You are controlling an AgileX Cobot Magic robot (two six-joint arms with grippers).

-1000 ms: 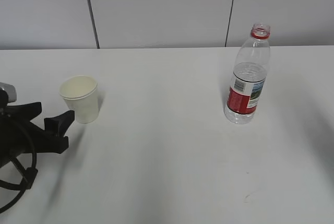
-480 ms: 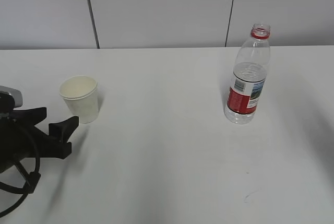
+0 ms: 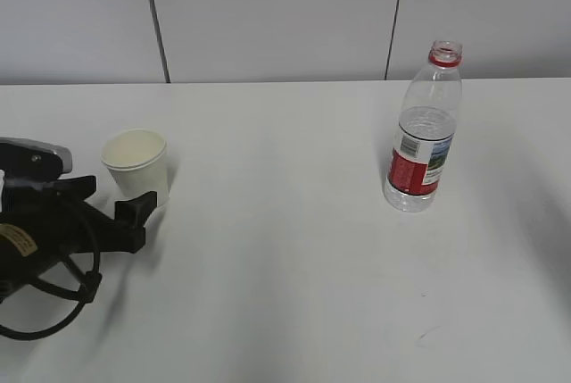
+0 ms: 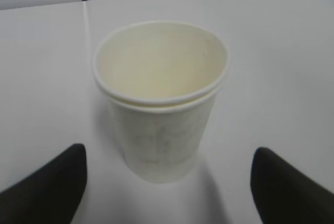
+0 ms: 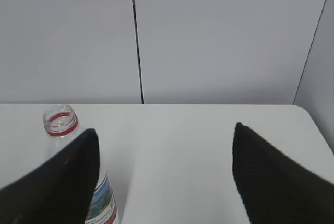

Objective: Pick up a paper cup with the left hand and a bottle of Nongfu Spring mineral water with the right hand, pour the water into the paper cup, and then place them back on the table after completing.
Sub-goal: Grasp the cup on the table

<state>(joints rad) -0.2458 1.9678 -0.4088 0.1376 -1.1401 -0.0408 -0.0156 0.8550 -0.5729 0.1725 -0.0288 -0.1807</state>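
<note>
A white paper cup [image 3: 136,167] stands upright and empty on the white table [image 3: 285,258] at the left. My left gripper [image 3: 118,195] is open and reaches it from the near left. In the left wrist view the cup [image 4: 162,104] stands just ahead of the open gripper [image 4: 169,182], in line with the gap between the black fingers [image 4: 47,187], untouched. The uncapped Nongfu Spring bottle [image 3: 423,133] with a red label stands at the right, with clear water [image 3: 426,129] in it. My right gripper [image 5: 165,130] is open and empty. The bottle [image 5: 61,120] shows behind its left finger [image 5: 57,182]. The right gripper is out of the exterior view.
A grey panelled wall [image 3: 268,17] runs along the table's far edge. A small dark scuff mark [image 3: 426,337] lies on the table at the front right. In the right wrist view the table's right corner [image 5: 308,117] shows.
My left gripper has moved right and forward, up to the paper cup. The cup and the bottle have not moved.
</note>
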